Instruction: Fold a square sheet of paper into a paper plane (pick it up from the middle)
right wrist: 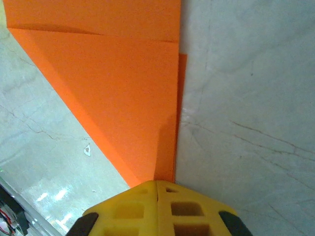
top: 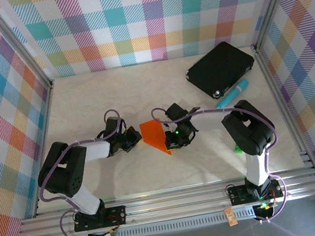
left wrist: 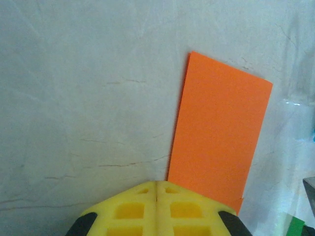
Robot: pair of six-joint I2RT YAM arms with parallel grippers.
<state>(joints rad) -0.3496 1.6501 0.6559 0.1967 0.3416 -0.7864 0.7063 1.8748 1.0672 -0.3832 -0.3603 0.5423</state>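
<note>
Near rail: a silver aluminium rail [top: 177, 202] is seen at the table's near edge, well nearer than the flat black rectangular pad [top: 220, 69]; both arm bases are bolted to it.
Green block: a small green block [top: 237, 149], partly hidden by the right arm [top: 248, 130], is set nearer than the pad.
Left gripper: the left gripper [top: 131, 139] [left wrist: 156, 189] is placed left of the pad and nearer. Its yellow fingers [left wrist: 133, 211] are pressed together with no gap, and the paper's edge is met at their tips. Whether paper is pinched cannot be told.
Right gripper: the right gripper [top: 174, 142] [right wrist: 157, 187] is placed left of the pad and nearer. Its yellow fingers [right wrist: 128, 211] are likewise closed tight, with the paper's narrow end reaching them; a pinch cannot be confirmed.
Paper: the thin bright orange sheet of paper [top: 153, 133] [left wrist: 219, 132] [right wrist: 118, 88], partly folded with a slanted edge and creases, is laid on the pale tabletop [top: 94, 98] between the two grippers, well apart from the pad, to its left and nearer.
Cylinder: a small cyan cylinder [top: 232, 94] is laid just beside the pad's near edge.
Pad: it is laid flat, askew to the table's edges.
Walls: pastel plaid walls [top: 130, 20] are raised behind the pad.
</note>
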